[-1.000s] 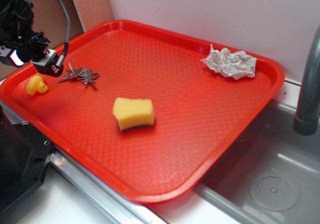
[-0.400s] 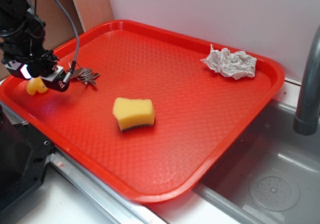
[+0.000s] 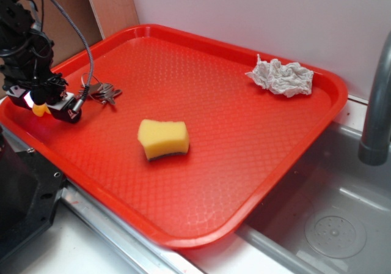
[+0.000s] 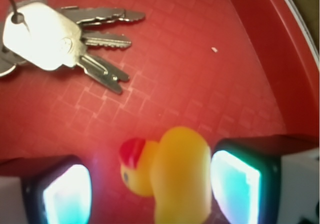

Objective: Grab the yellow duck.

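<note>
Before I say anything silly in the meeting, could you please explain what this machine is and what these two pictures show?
It is a small robot arm with a two-fingered gripper, working over a red tray beside a sink. One picture is taken from outside, looking down at the tray. The other comes from a camera on the arm's wrist, looking between the fingers, whose pads glow pale blue.

On the tray lie a yellow sponge, a bunch of keys and a crumpled paper towel. At the near left corner is a tiny yellow duck.

The wrist view shows the duck between the open fingers, close to one pad, with a clear gap to the other. Nothing is gripped yet.
</note>
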You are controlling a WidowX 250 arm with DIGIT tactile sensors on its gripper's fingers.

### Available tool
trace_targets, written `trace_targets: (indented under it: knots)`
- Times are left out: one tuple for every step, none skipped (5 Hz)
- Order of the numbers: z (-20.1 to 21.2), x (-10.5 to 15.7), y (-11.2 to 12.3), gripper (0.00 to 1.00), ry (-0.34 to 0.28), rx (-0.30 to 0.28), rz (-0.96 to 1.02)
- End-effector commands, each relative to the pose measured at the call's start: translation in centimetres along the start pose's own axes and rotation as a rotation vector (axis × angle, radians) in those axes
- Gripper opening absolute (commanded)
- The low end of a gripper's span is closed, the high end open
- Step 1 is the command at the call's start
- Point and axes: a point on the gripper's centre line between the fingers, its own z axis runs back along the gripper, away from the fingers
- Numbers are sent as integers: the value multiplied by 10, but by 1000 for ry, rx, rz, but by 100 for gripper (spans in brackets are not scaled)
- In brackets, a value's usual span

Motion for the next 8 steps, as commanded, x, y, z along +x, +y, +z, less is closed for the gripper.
trace_targets:
  knots:
    - [1, 3, 3, 0, -34, 3, 14]
    - [1, 3, 3, 0, -32, 8, 16]
    - [17, 2, -12, 0, -33, 69, 44]
    - [41, 8, -38, 0, 6, 60, 79]
    - [73, 15, -71, 0, 21, -19, 50]
    - [107, 21, -94, 0, 6, -106, 19]
    - [141, 26, -109, 0, -41, -168, -1]
    - [171, 27, -116, 0, -88, -178, -3]
